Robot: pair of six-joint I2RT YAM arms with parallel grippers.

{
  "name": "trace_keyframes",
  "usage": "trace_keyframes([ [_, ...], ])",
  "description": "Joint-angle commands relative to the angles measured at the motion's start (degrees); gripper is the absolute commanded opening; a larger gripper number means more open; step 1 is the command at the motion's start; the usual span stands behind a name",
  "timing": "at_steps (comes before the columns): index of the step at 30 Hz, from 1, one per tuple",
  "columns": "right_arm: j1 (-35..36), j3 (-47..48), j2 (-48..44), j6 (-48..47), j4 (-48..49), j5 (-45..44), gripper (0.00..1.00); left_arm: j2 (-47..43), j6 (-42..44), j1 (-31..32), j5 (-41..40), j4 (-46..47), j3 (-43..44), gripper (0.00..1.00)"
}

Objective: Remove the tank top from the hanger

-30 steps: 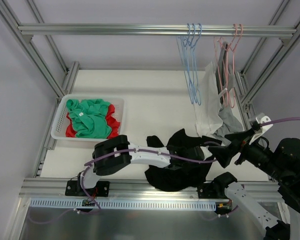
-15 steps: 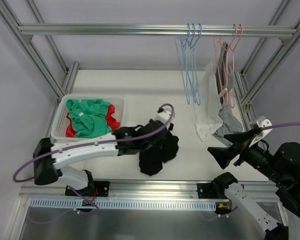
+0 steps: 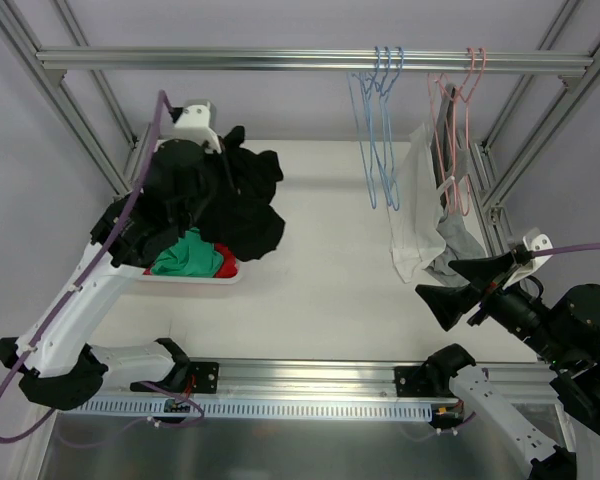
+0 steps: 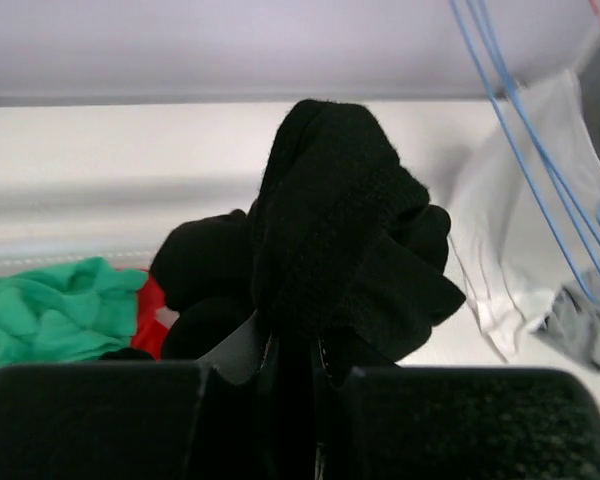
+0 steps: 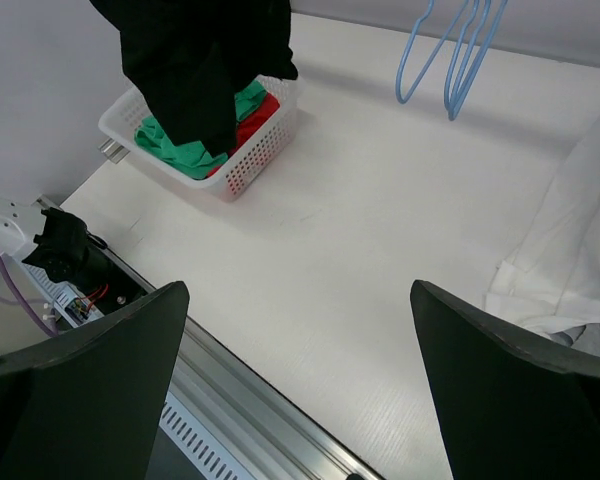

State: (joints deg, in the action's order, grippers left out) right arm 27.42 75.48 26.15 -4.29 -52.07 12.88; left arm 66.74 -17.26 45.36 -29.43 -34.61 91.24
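Left end effector (image 4: 298,372) grips one black tank top (image 4: 340,250) above one basket (image 5: 255,150).

No legible text, label, brand, number or sign on anything, any view.

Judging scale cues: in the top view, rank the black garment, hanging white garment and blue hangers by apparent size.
1. Black garment, though held high, nearer the camera, so unsure.
2. White garment.
3. Blue hangers, similarly tall but thin wire.
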Motion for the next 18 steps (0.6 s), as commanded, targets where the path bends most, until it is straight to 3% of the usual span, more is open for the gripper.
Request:
trace_keyframes([
  [1, -0.08, -0.25, 0.21, 1.13, 4.17, 0.03, 1.0, 0.93, -1.72, -10.79, 13.84, -3.09, 3.06, 0.0],
  [7, 0.0, -0.78, 1.27, 1.04, 4.79, 1.09, 0.99, 2.52, -7.35, -23.03, 21.51, -3.8, -0.17, 0.0],
  [13, 0.0, -2.35, 1.45, 1.48, 5.93, 2.49, 1.0, 4.1, -13.5, -35.4, 21.25, -3.27, -8.25, 0.0],
  [18, 0.0, -3.76, 1.1, 1.75, 6.46, 2.85, 0.99, 5.77, -19.82, -41.49, 16.61, -1.87, -15.64, 0.0],
])
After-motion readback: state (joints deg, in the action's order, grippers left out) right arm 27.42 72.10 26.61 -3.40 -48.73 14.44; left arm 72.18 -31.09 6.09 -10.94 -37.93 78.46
